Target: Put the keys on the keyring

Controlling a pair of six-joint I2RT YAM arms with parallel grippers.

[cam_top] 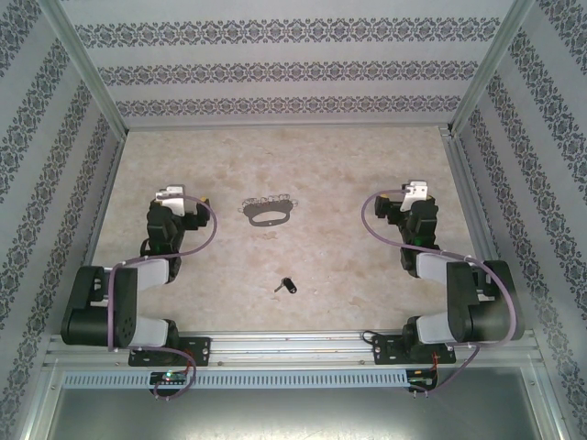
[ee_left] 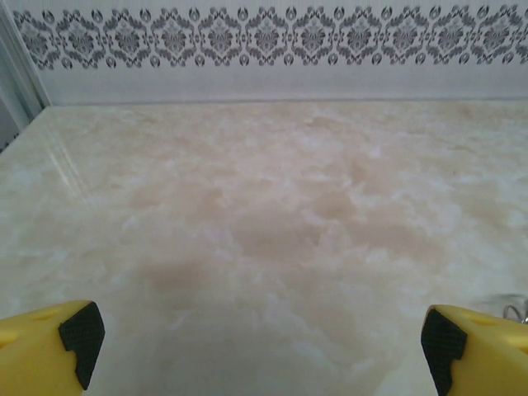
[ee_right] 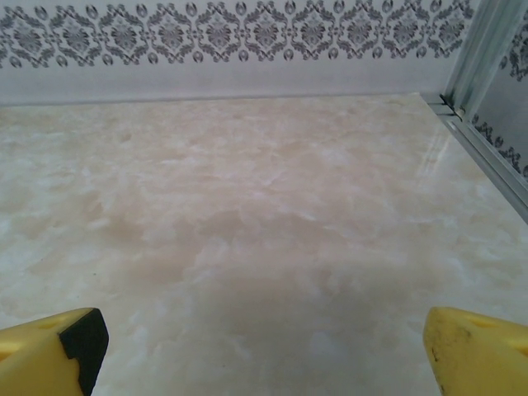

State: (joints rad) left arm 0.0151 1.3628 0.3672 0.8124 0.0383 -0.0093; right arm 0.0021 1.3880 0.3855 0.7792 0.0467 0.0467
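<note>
The keyring lies flat on the tabletop, mid-width, between the two arms. The key lies on the tabletop nearer the arm bases, slightly right of the keyring and well apart from it. The left pincer sits left of the keyring. The right pincer sits right of it, farther off. Both face the back wall. Side walls close the tabletop left and right. The arm bases sit on the rail along the near edge.

We see a lab test cell: aluminium frame posts and patterned wallpaper panels boxing in a marble-look desk.
</note>
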